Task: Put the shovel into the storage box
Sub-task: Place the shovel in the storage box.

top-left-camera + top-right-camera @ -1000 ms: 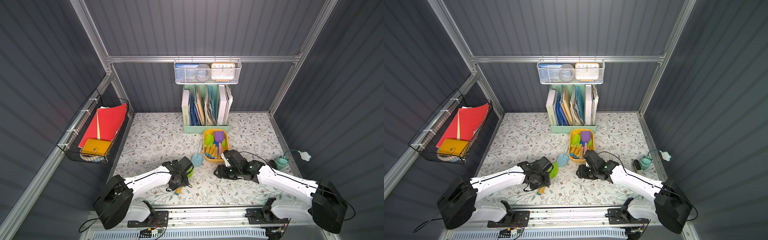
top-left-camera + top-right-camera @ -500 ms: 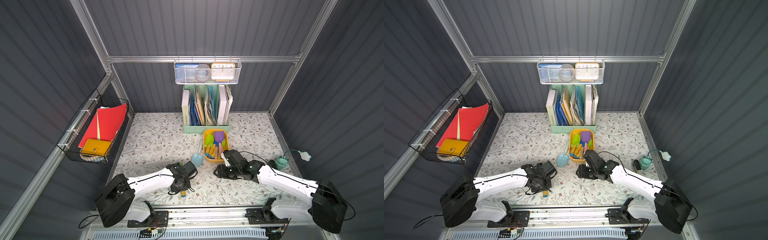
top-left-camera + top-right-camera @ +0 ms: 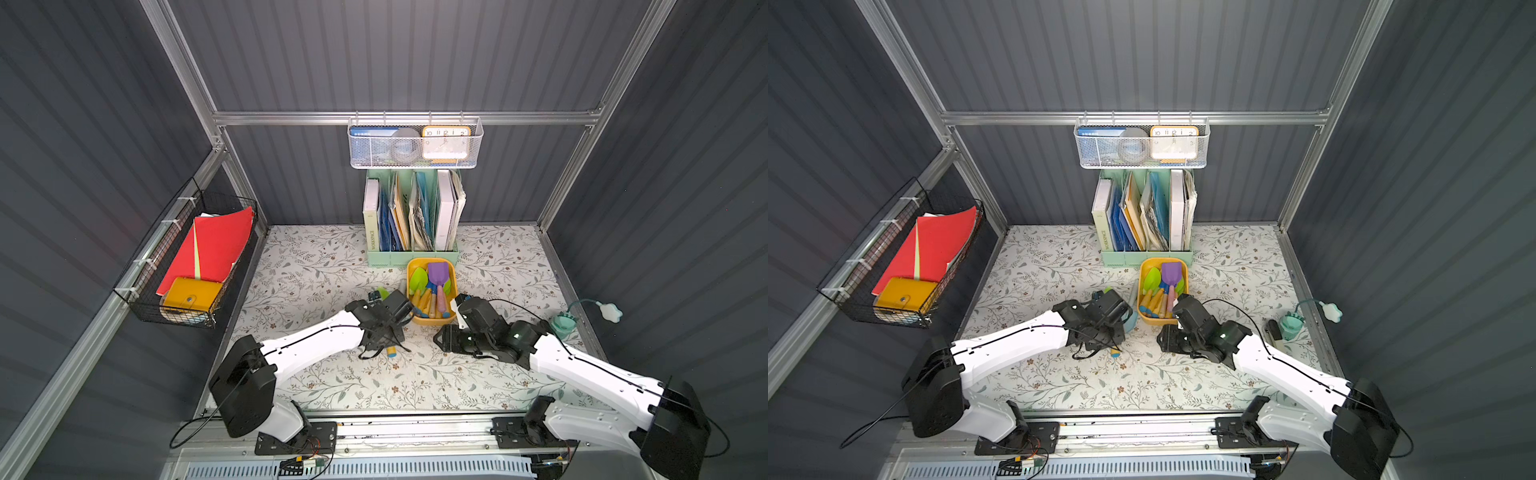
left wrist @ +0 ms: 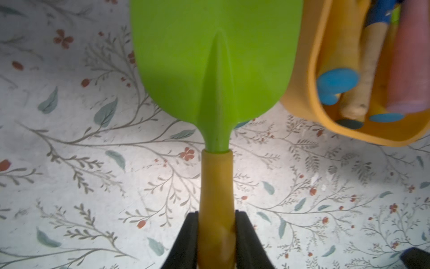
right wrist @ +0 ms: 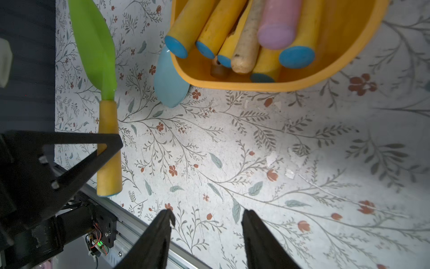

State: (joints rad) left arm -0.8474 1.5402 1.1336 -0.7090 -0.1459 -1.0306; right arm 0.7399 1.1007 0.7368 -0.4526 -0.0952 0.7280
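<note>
Left claw (image 4: 216, 219) clamped on the yellow handle of the green shovel (image 4: 215, 69), blade over the floral counter (image 4: 93, 163), just beside the yellow-orange storage box (image 5: 256, 85) and outside it, right claw (image 5: 208, 215) partly open, empty, near the box.

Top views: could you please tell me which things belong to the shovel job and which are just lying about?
Job: green shovel, left tool gripping its handle, storage box.
Lying about: file rack, white mesh basket, black wire basket.
</note>
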